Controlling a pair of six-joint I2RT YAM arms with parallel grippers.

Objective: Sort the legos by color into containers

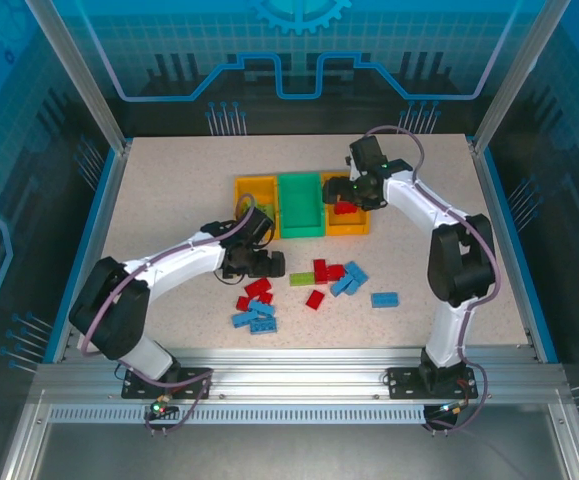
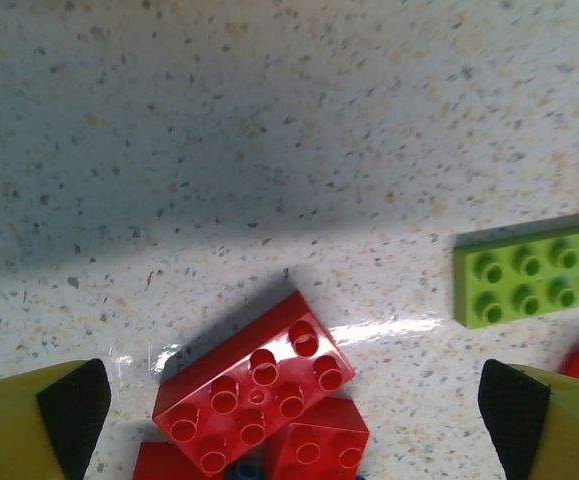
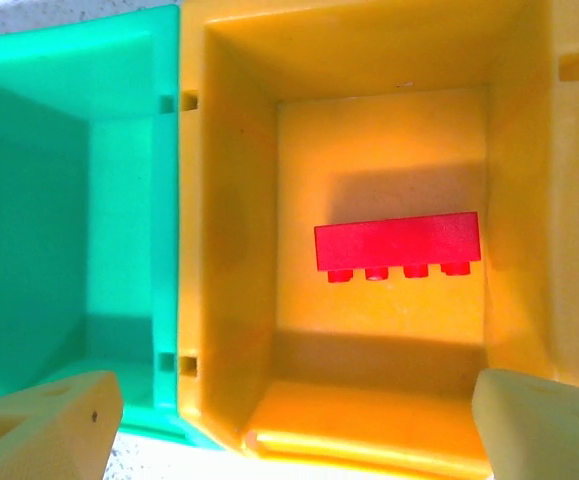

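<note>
While most of the legos [image 1: 320,270] lie loose on the counter [image 1: 169,200], the sorting looks barely begun. The right claw [image 3: 291,410] hangs spread wide and empty over the right bin [image 3: 231,180]. Straight below it, on the bin floor, a red brick [image 3: 397,243] lies on its side, apart from both fingers. That is one brick plainly sorted. The green bin [image 3: 69,180], just beside that claw's bin, is bare in the part I can see. The left bin [image 1: 249,190] shows lime inside, sorted too.

The left claw [image 2: 291,400] is spread as well, low over the pile and gripping nothing. A loose red brick [image 2: 254,395] lies flat between its fingers, studs up, with more red ones crowding its near end. A lime brick [image 2: 534,280] sits ahead of the claw, off toward one finger. From above, several reds, several blue bricks [image 1: 262,322] and that one lime remain on the counter, all close around the left claw or a little beyond it toward the right arm.

By my reading, nearly all the work remains: the reds must join the one in the right bin, the loose lime must join the lime in the left bin, and blue needs a bin of its own. The likeliest next pick is the loose red brick between the left claw's fingers.
</note>
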